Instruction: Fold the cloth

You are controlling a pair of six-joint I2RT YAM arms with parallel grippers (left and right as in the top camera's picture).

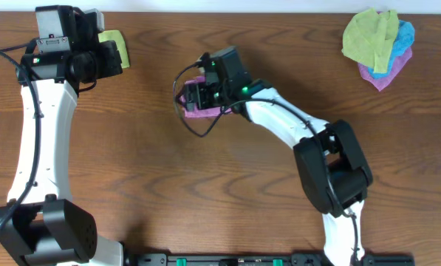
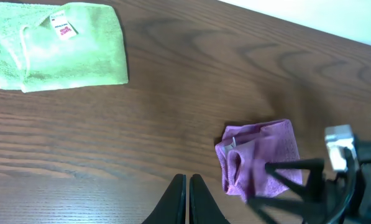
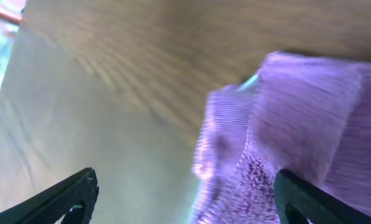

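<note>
The cloth point(image 1: 204, 112) is a small mauve-purple bundle, folded over itself, lying on the wooden table left of centre. In the left wrist view the cloth point(image 2: 263, 155) shows a bunched left edge. My right gripper point(image 1: 196, 96) hovers just over it, and its wrist camera hides most of it from above. In the right wrist view the right gripper point(image 3: 188, 193) is open. The fuzzy cloth point(image 3: 297, 112) lies by its right finger point(image 3: 303, 196) and is not gripped. My left gripper point(image 2: 188, 183) is shut on nothing, high over the table left of the cloth.
A lime-green cloth point(image 2: 58, 46) with a white tag lies folded flat at the table's far left, under the left arm point(image 1: 57, 44). A heap of green, blue and pink cloths point(image 1: 379, 44) sits at the far right corner.
</note>
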